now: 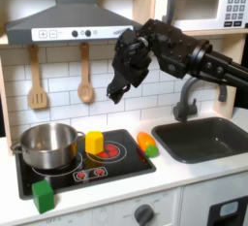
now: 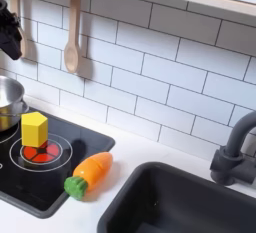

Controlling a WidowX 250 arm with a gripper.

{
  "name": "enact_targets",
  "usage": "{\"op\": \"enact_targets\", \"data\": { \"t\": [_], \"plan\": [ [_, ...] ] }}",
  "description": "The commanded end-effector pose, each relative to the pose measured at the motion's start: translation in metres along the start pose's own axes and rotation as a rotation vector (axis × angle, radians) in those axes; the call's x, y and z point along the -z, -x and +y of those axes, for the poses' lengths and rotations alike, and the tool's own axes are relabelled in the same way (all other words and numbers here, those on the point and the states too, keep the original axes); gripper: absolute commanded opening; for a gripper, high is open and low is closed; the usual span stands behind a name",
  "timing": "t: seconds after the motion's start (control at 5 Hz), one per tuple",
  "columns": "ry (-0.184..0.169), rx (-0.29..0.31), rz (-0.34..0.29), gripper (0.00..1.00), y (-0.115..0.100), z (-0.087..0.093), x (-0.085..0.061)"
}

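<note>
My black gripper (image 1: 116, 93) hangs in the air in front of the white tile wall, above the stove and well clear of everything on it. Its fingers point down and stand apart with nothing between them. In the second exterior view, part of the gripper (image 2: 8, 35) shows at the left edge. Roughly below it a yellow block (image 1: 94, 142) (image 2: 34, 129) stands on the red burner. An orange carrot with a green end (image 1: 146, 145) (image 2: 88, 173) lies at the stove's right edge. A silver pot (image 1: 48, 145) (image 2: 7, 99) sits on the left burner.
The black stove top (image 1: 116, 167) (image 2: 50, 177) has a green block (image 1: 43, 195) at its front left. A dark sink (image 1: 208, 138) (image 2: 170, 202) with a faucet (image 1: 184, 99) (image 2: 235, 157) lies to the right. A wooden spatula (image 1: 37, 80) and spoon (image 1: 85, 75) (image 2: 72, 37) hang on the wall.
</note>
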State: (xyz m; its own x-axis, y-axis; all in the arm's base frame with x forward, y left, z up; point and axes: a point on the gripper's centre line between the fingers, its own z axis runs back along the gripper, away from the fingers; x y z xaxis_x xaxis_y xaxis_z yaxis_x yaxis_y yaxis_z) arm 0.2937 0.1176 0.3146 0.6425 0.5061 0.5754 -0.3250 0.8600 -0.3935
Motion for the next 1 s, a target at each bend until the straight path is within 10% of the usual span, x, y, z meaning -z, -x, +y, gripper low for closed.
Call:
{"op": "enact_targets", "data": {
  "t": [0.0, 0.8],
  "plan": [
    [0.000, 0.000, 0.000, 1.00, 0.000, 0.000, 0.000],
    [0.055, -0.021, -0.097, 1.00, -0.027, -0.006, 0.026]
  ]
}}
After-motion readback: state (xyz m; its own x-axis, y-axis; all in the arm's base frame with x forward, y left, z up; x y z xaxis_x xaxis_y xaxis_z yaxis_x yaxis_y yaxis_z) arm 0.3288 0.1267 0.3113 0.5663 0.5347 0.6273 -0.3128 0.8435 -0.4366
